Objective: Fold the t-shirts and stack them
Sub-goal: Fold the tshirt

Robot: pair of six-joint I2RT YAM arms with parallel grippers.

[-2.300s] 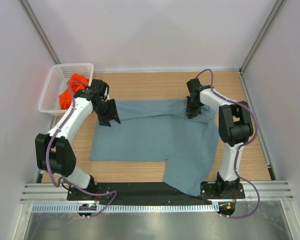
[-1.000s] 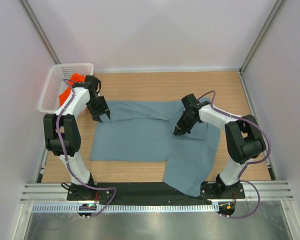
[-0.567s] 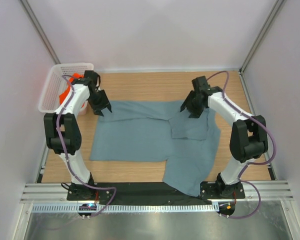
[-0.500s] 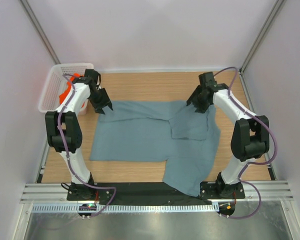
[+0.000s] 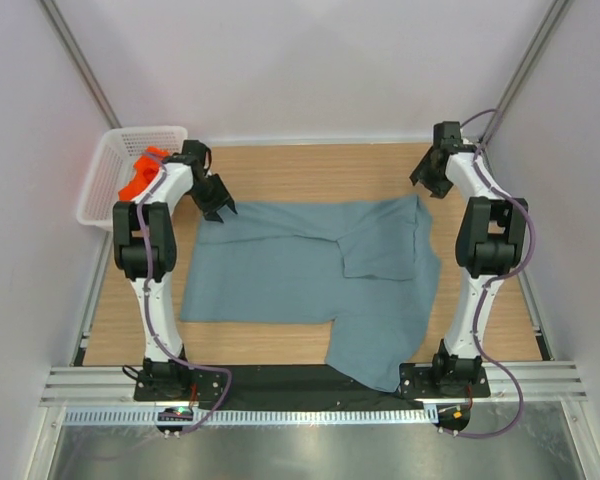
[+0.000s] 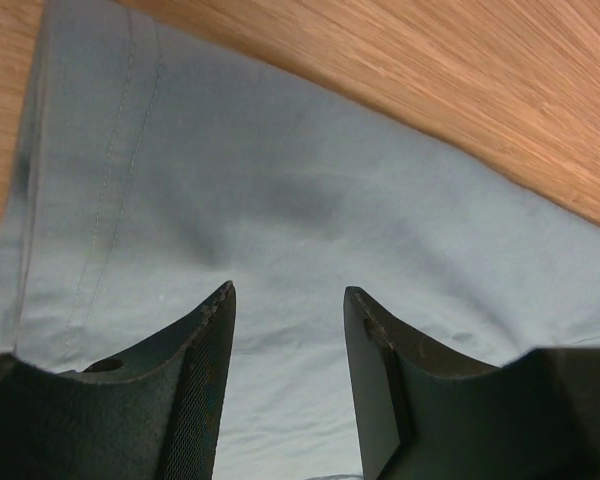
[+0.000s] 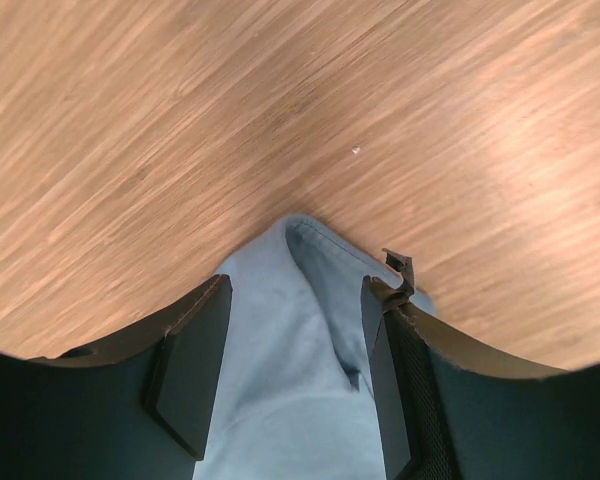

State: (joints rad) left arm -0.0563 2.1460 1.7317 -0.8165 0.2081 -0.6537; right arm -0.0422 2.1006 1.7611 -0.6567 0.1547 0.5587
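Top external view: a grey-blue t-shirt [image 5: 280, 270] lies flat on the wooden counter [image 5: 300, 170]. Its long axis runs across from one arm to the other. The left pincer [image 5: 218, 203] hangs right over the shirt's far corner, fingers apart, with cloth beneath them in the left wrist view. The right pincer [image 5: 428, 180], also apart and gripping nothing, sits just past the opposite far corner, whose tip shows between its fingers. An orange t-shirt [image 5: 140, 178] lies bunched in a white lattice basket [image 5: 145, 131], outward of the left pincer. The left arm looks better placed for the next fold.

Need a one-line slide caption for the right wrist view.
Right gripper open above a corner of the grey-blue t-shirt on the wooden table.
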